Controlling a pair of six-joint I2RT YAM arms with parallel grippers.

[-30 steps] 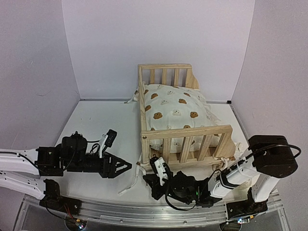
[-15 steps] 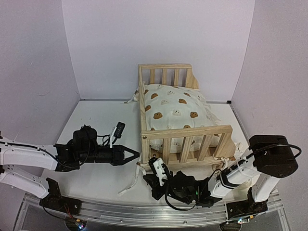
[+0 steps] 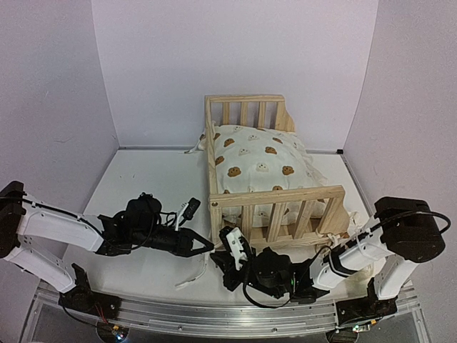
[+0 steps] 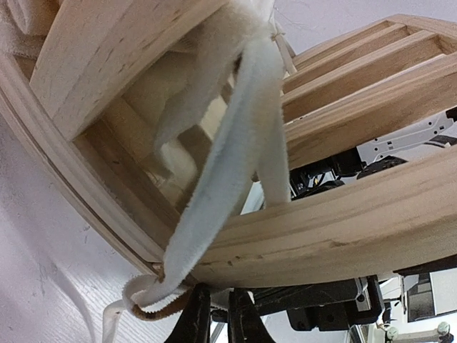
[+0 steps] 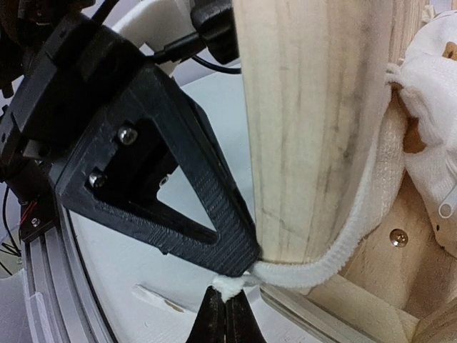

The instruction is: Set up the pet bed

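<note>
- pet bed [image 3: 275,194]: sits on the right half of the desk [image 3: 153,186], standing level. Headboard end is close to the back wall [image 3: 235,64], foot rail faces the arms.
- cushion [image 3: 260,161]: bear print, lies inside the frame. It fills the frame and bulges above the side rails.
- Left arm: stretched low across the desk from the left side. left pincer [image 3: 208,245] is at the base of the bed's near-left corner post [image 5: 314,128].
- Left pincer state: jaws drawn in to a thin slit in its own wrist view. Its tip touches the white tie [image 4: 228,164] where the tie wraps the post. Can't tell if any cloth sits between the fingers.
- Right arm: folded low along the near edge in front of the foot rail, wrist pointing left at the same corner.
- right pincer [image 5: 227,314]: closed tight, with a tuft of the tie's end pinched at the fingertips. It sits directly under the left pincer's tip, the two almost touching.
- Tie routing: fuzzy white strip, comes out from the cushion side and loops round the foot of the corner post. It ends at the two pincer tips.
- loose strap [image 3: 194,275]: another white strip, lies flat on the desk just in front of that corner and runs toward the near edge. Neither pincer is on it.
- Right wrist view also shows a screw head [image 5: 398,238] in the bed's wood behind the post.
</note>
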